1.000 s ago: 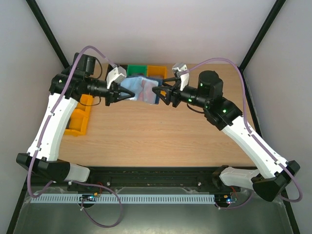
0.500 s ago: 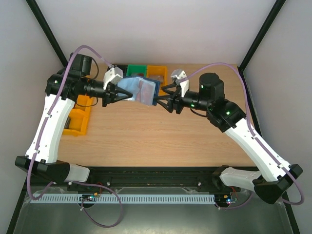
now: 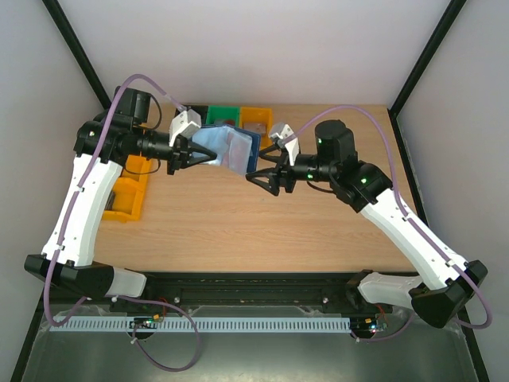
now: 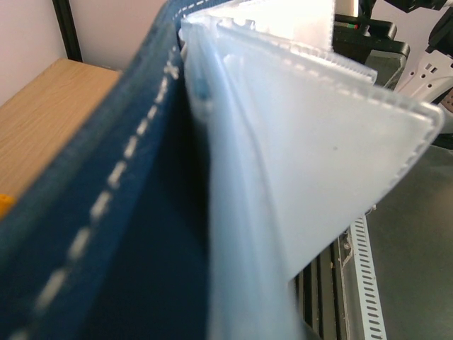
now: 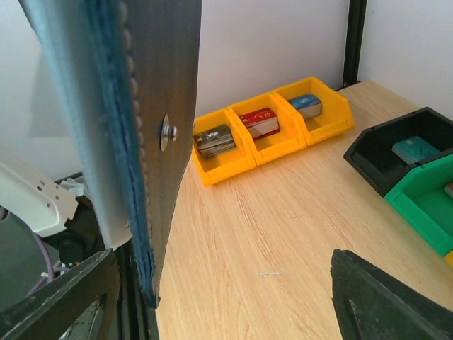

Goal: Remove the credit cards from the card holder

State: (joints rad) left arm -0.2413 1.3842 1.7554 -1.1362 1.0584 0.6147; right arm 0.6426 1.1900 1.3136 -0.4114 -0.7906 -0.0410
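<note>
I am looking down on a wooden table [image 3: 238,227] with two arms meeting above its far edge. The left gripper [image 3: 189,153] is pinched on one end of the card holder [image 3: 231,147], a navy wallet with white stitching, and holds it open in the air above the table with its pale frosted pockets fanned out. The right gripper [image 3: 265,180] has its jaws spread wide with nothing between them, just below the holder's free end and apart from it. I cannot make out the credit cards inside the pockets from any view. To do this step well I judge that the left arm should keep the holder steady while I bring one right finger into a pocket mouth, close on a card edge only, and pull along the pocket, not across it. The yellow bins [image 5: 225,168] hold stacked cards [image 5: 214,139] that seem to read "VIP", though the print is small.
</note>
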